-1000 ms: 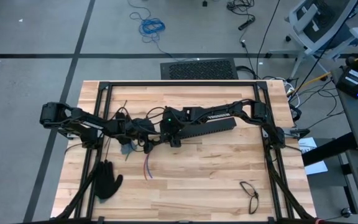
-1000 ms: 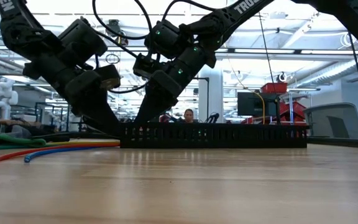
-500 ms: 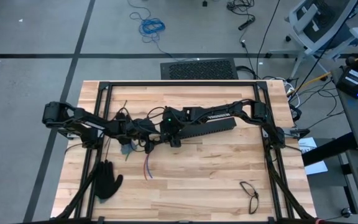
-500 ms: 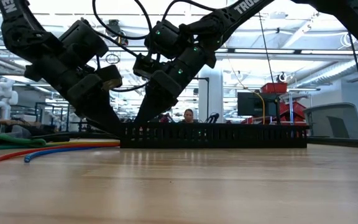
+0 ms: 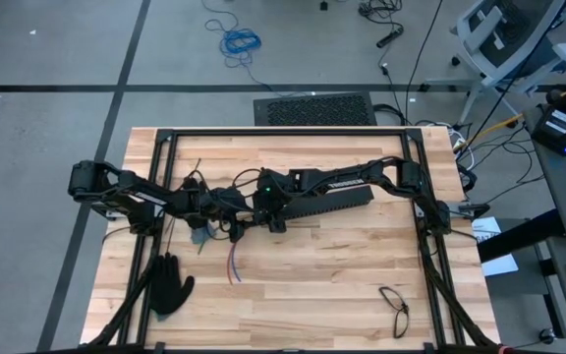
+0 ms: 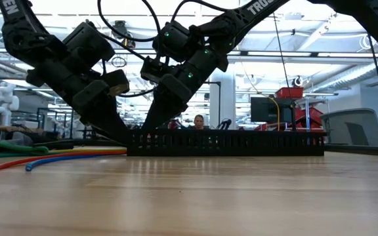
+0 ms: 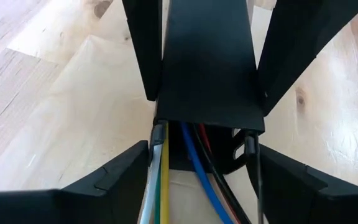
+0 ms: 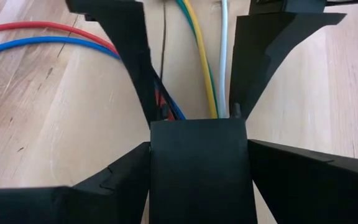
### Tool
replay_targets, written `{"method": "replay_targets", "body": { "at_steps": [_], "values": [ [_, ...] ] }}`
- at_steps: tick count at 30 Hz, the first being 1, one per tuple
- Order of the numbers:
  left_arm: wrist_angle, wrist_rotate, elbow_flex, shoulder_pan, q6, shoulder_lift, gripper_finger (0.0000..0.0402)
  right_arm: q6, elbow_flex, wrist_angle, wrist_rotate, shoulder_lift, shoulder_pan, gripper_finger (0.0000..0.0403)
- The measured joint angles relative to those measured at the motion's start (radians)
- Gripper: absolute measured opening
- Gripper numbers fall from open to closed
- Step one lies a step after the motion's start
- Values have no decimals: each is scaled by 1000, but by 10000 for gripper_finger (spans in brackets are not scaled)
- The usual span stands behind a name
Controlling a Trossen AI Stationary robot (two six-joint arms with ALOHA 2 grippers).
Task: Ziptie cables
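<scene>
Right now the loose bundle of thin red, blue, white and yellow-green cables (image 7: 194, 171) lies on the left half of the pale wooden counter (image 5: 322, 285). One end of the bundle runs into the open left end of the black slotted plastic bar (image 5: 334, 202). The other ends of the red and blue wires trail toward the near side of the counter.

My left tool (image 7: 199, 152) sits at that mouth of the bar, its two fingers spread to either side of the bundle. The wires pass between them with gaps showing, so it has hold of none of them. Whether its tips touch the bar's end I cannot tell.

My right tool (image 8: 197, 143) reaches in from the right and faces the left one. Its fingers are partly parted and set against both side walls of the bar, clamping it just right of the mouth. The bar runs on rightward across the middle of the counter.

Well apart, near the left near corner, a black glove (image 5: 170, 285) lies flat. Beyond the far edge, in the low view, a person (image 6: 199, 121) shows in the room behind the bar.
</scene>
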Motion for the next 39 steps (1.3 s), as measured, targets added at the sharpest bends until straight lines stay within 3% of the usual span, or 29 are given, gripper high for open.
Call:
{"method": "replay_targets", "body": {
  "at_steps": [7, 28, 32, 39],
  "values": [
    [-1, -4, 0, 0, 2, 0, 223, 4, -1, 56, -5, 1, 0, 242],
    [-32, -22, 17, 0, 21, -4, 223, 0, -1, 76, -4, 2, 2, 242],
    [-25, -22, 17, 0, 59, -4, 249, -1, -1, 77, -4, 2, 2, 242],
    [-13, -26, 19, 0, 107, -3, 340, 0, 2, 96, 3, 4, 2, 242]
  ]
}}
